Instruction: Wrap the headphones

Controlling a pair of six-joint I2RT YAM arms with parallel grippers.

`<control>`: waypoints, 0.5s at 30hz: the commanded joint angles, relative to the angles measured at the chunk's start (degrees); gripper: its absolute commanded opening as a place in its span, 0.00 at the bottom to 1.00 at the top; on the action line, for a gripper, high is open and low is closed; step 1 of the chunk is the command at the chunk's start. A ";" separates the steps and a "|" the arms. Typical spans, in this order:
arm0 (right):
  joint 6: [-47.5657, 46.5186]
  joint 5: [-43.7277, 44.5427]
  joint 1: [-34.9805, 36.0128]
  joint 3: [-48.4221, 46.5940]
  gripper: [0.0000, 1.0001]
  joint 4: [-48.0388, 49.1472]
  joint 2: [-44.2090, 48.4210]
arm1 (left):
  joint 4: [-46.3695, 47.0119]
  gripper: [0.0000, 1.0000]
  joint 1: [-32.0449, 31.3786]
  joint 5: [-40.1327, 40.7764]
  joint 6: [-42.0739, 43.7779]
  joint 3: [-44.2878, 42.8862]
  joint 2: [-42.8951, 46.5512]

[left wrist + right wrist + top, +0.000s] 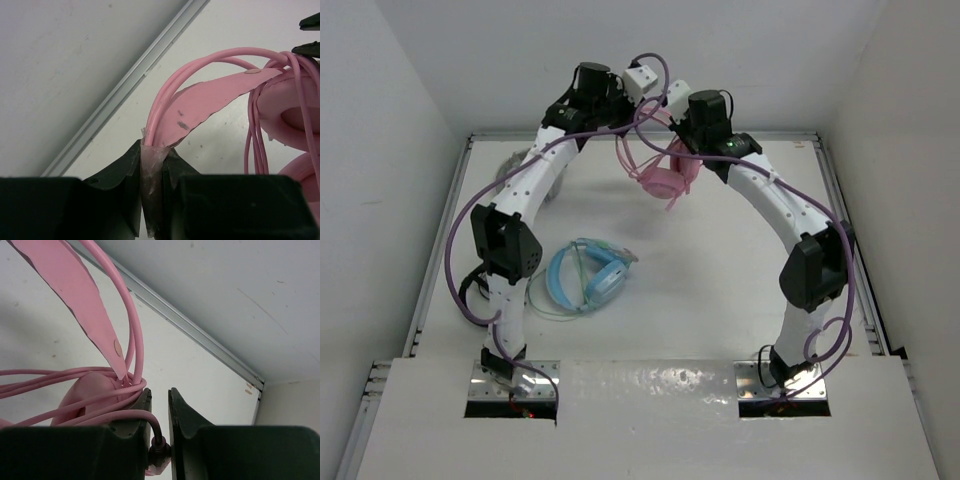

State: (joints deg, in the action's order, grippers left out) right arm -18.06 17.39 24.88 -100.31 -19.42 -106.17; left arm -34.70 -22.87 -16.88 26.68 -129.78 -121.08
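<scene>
The pink headphones hang above the far middle of the table, held between both grippers. My left gripper is shut on the pink headband together with strands of the pink cable; its fingertips pinch them through a scrap of clear tape. My right gripper is shut on the cable's plug, deep between its jaws. Several cable loops lie round the ear cup at the headband's end. The ear cups also show in the left wrist view.
Light-blue headphones with a thin cable lie on the table near the left arm. Grey headphones sit at the far left, partly behind the left arm. A raised metal rim and white walls enclose the table.
</scene>
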 commanded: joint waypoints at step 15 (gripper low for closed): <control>11.73 -28.80 -11.00 17.68 0.53 13.88 10.10 | -3.01 0.00 4.86 -24.42 -26.05 -9.62 4.36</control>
State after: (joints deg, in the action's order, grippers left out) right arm -9.74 -2.50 14.87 -85.47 -11.75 -99.88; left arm -39.55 -18.74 -32.21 9.43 -135.76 -121.08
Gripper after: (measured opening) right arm 0.523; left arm 0.147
